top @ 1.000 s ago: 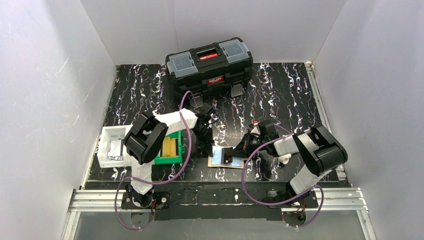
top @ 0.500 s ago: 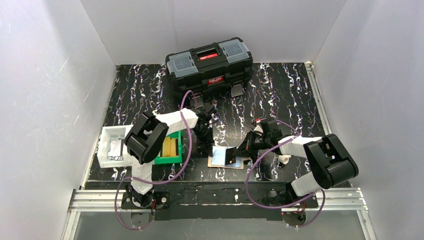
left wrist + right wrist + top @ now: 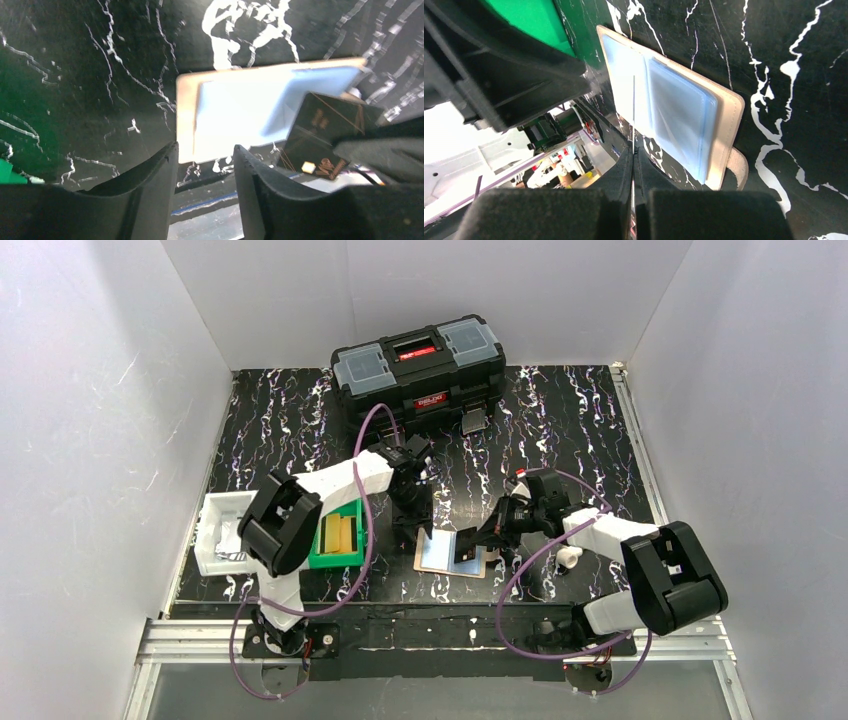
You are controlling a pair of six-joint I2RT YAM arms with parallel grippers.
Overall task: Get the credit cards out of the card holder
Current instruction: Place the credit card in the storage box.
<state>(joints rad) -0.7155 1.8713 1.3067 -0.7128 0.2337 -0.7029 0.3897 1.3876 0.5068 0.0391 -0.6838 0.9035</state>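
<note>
The tan card holder [image 3: 424, 562] lies open on the black table, light blue plastic sleeves [image 3: 438, 550] showing inside it. My right gripper [image 3: 472, 543] is shut on a dark credit card [image 3: 463, 549] that stands on edge over the holder's right half. That card shows edge-on [image 3: 633, 107] between my right gripper's [image 3: 633, 150] pads, and as a dark face with gold print [image 3: 320, 135] in the left wrist view. My left gripper [image 3: 205, 150] hangs open and empty over the holder's [image 3: 184, 115] left edge, with the blue sleeves [image 3: 240, 110] beyond it.
A black toolbox [image 3: 418, 365] stands at the back centre. A green bin [image 3: 338, 535] with yellow-tan slabs and a white tray [image 3: 222, 530] sit left of the holder, under the left arm. A small white object [image 3: 568, 558] lies under the right forearm.
My left gripper has opened and drawn back from the holder's left edge. The right gripper, still pinching the dark card, has shifted slightly right and tilted it up.
</note>
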